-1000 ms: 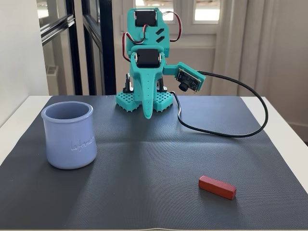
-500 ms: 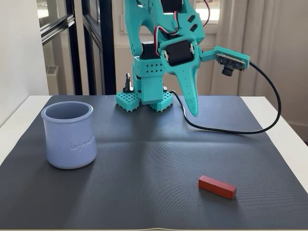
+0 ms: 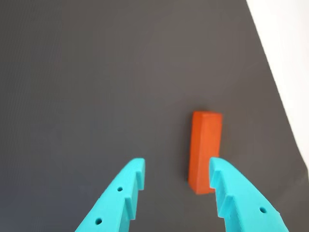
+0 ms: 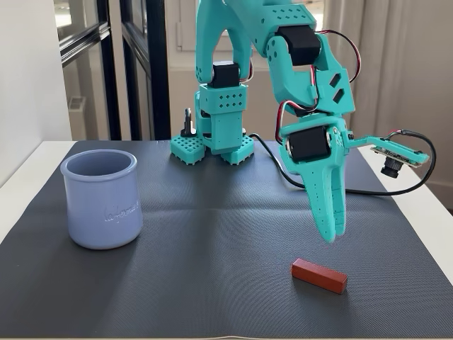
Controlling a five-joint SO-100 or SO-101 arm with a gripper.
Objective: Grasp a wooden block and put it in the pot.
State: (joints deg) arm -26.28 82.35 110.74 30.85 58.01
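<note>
**A:** Starting at the left of the fixed view, what stood there?

**B:** The pot (image 4: 102, 199), upright on the dark mat (image 4: 212, 234), well off to the left of the gripper (image 4: 330, 232) and a little farther back. Its mouth faced up; I could not see what was inside. Faint script showed on its side.

**A:** And the gripper itself?

**B:** It hung above the mat, fingers pointing down, touching nothing. In the wrist view the gripper (image 3: 176, 169) was partly open, both teal fingers apart with bare mat between them, holding nothing.

**A:** Where was the block?

**B:** In the fixed view the block (image 4: 319, 275) lay flat on the mat just below the fingertips and slightly nearer the camera, apart from them. In the wrist view the block (image 3: 205, 151) lay lengthwise, running away from the camera, its near end just beside the inner edge of the right finger (image 3: 236, 193) and partly hidden by it. It sat off-centre in the gap, far from the left finger (image 3: 120, 193).

**A:** Anything right of that?

**B:** A camera (image 4: 400, 152) on the wrist stuck out to the right, and the white table (image 4: 432, 205) showed past the mat's edge.
</note>
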